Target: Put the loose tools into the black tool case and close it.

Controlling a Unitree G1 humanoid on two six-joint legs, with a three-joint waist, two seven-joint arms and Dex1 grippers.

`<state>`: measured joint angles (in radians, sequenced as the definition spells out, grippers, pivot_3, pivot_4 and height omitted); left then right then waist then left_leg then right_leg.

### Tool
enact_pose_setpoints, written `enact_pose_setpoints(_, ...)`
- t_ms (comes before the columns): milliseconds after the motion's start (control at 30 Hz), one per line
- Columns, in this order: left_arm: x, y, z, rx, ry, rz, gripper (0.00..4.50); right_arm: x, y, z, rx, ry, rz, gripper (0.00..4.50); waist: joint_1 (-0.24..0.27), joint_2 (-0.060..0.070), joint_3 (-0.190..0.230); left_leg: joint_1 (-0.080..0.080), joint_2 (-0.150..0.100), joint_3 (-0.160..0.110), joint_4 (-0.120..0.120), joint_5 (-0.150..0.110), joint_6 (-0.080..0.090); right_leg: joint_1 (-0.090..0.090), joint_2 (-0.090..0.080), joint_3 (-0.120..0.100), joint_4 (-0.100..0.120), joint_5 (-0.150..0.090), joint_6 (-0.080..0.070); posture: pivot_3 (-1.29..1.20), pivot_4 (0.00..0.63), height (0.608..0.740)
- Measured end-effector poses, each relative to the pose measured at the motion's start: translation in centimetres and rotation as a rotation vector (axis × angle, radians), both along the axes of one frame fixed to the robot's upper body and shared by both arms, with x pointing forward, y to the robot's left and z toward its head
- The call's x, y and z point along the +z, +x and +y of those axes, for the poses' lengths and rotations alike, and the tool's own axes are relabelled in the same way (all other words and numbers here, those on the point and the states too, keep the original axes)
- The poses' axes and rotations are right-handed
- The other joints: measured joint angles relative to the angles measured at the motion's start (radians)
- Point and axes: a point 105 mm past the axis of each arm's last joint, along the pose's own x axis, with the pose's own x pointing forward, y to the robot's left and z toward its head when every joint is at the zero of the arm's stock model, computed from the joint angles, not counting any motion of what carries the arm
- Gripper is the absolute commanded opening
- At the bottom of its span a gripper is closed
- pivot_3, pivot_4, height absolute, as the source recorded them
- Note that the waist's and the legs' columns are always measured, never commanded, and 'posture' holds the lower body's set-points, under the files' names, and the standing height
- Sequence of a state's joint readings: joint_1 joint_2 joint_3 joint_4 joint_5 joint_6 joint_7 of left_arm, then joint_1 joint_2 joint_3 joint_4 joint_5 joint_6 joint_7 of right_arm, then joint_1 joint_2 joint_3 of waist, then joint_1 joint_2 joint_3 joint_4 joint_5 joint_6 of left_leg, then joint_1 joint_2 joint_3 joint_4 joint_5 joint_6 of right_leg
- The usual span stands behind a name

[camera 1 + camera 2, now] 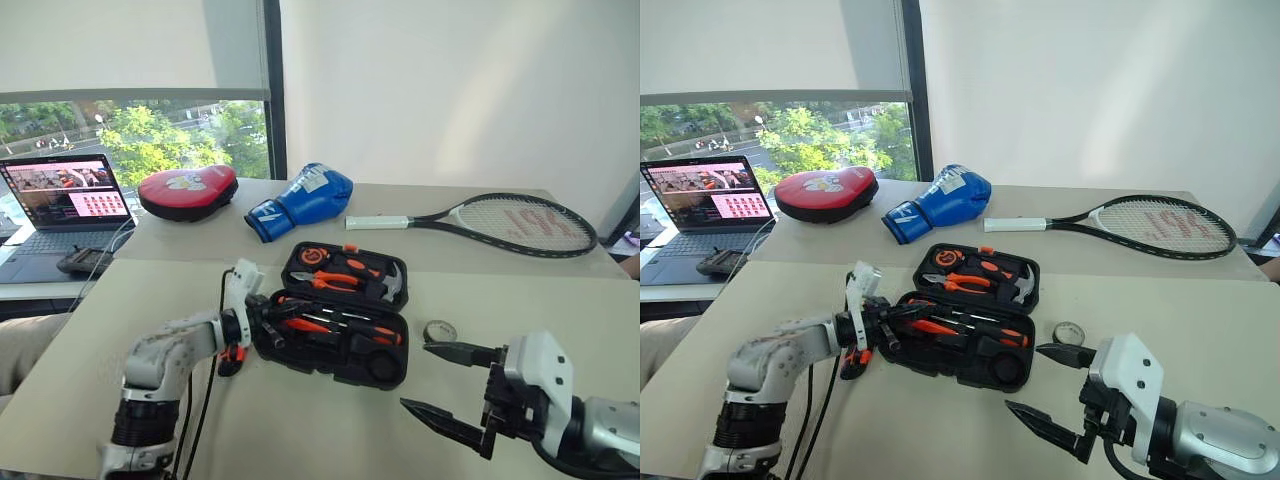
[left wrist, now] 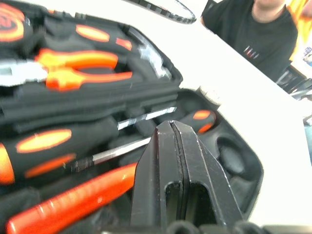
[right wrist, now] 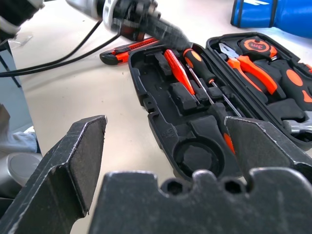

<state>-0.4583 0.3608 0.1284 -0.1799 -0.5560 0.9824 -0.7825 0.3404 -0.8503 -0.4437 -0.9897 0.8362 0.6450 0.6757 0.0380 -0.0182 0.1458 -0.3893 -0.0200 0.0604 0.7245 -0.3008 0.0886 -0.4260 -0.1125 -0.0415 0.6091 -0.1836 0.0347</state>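
Right tool (image 1: 440,380) hangs wide open and empty near the camera, beside the open black tool case (image 1: 335,362) on the bench (image 1: 520,300).
Left tool (image 2: 178,170) is pressed shut with nothing between its fingers, over the case's front half, where two screwdrivers (image 3: 202,68) and the slim orange tester (image 3: 175,66) lie in recesses. Head views show the small tape roll (image 1: 440,331) loose on the bench right of the case. Right wrist view shows the utility knife (image 3: 129,50) lying on the bench just outside the case, and the round recess (image 3: 195,156) unfilled.
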Motion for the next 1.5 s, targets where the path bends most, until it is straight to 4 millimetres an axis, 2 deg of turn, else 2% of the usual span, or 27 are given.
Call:
enact_pose_setpoints(67,0.0,0.7,0.1,0.039,0.048,-0.026,0.03,0.1,0.1,0.0,0.002,-0.001,-0.010,4.50,0.002,0.000,0.000,0.001,0.000,0.000,0.000,0.000,0.001,0.001,0.000,0.000,-0.001,0.000,0.000,0.00,0.150,0.740)
enact_pose_setpoints(167,-1.3,1.4,0.7,0.088,0.139,-0.038,0.03,0.1,0.1,0.0,0.001,-0.003,-0.010,4.50,0.002,0.000,0.000,0.000,-0.001,0.000,0.000,-0.001,0.001,0.001,0.000,0.000,-0.001,-0.001,-0.001,0.00,0.150,0.740)
enact_pose_setpoints(333,-3.4,0.9,1.6,0.109,0.189,-0.052,0.03,0.0,0.1,0.0,0.000,-0.002,-0.008,4.50,0.000,0.000,0.000,0.000,0.000,0.000,-0.003,-0.001,0.001,0.000,-0.002,0.001,-0.002,-0.001,-0.002,0.00,0.150,0.740)
enact_pose_setpoints(500,-4.3,1.1,1.8,0.128,0.262,-0.092,0.03,0.0,0.1,0.0,-0.001,-0.002,-0.007,4.50,0.006,0.000,0.000,0.000,0.000,0.000,-0.005,0.000,0.000,-0.001,-0.005,0.002,-0.002,-0.001,-0.002,0.00,0.150,0.740)
enact_pose_setpoints(867,-4.8,2.4,0.5,0.128,0.422,-0.190,0.03,0.0,0.1,0.0,-0.005,-0.002,-0.009,4.50,0.010,0.001,0.000,0.004,0.000,0.000,-0.005,0.000,0.000,0.004,-0.009,0.000,-0.004,-0.001,-0.002,0.00,0.150,0.740)
enact_pose_setpoints(1033,-5.1,2.2,0.9,0.093,0.501,-0.225,0.03,-0.1,0.0,-0.1,-0.009,-0.003,-0.001,4.50,0.003,0.002,-0.002,0.006,0.000,0.000,-0.010,0.000,0.000,0.004,-0.008,0.000,-0.005,-0.001,-0.002,0.00,0.150,0.740)
enact_pose_setpoints(1200,-5.1,1.6,1.0,0.093,0.454,-0.258,0.03,0.0,0.1,0.0,-0.005,-0.003,-0.007,4.50,-0.001,0.005,-0.004,0.006,0.001,0.000,-0.011,0.000,0.000,0.003,-0.008,0.001,-0.006,-0.002,-0.002,0.00,0.150,0.740)
enact_pose_setpoints(1300,-4.0,1.4,0.9,0.136,0.221,-0.153,0.70,0.2,0.1,0.1,0.006,-0.001,-0.015,4.50,0.002,0.002,-0.002,0.002,0.001,-0.001,-0.010,0.001,-0.001,0.001,-0.009,0.000,-0.007,-0.002,-0.002,0.00,0.150,0.740)
enact_pose_setpoints(1400,-1.1,1.6,3.6,0.251,0.095,-0.112,1.79,0.2,0.3,0.2,0.026,0.008,-0.011,4.50,-0.002,-0.006,0.003,0.000,0.002,-0.003,-0.010,0.002,-0.004,-0.001,-0.006,0.000,-0.007,-0.001,-0.002,0.00,0.150,0.740)
enact_pose_setpoints(1433,0.3,1.6,4.8,0.305,0.075,-0.120,2.26,0.2,0.5,0.2,0.038,0.013,-0.008,4.50,-0.004,-0.007,0.003,0.000,0.002,-0.002,-0.011,0.004,-0.006,-0.001,-0.001,0.000,-0.007,-0.001,-0.002,0.00,0.150,0.740)
enact_pose_setpoints(1500,1.9,1.3,6.3,0.378,0.055,-0.130,2.84,0.2,0.6,0.1,0.049,0.021,-0.008,4.50,-0.003,-0.006,0.003,0.001,0.001,-0.002,-0.012,0.004,-0.007,0.000,-0.001,0.000,-0.007,-0.001,-0.002,0.00,0.150,0.740)
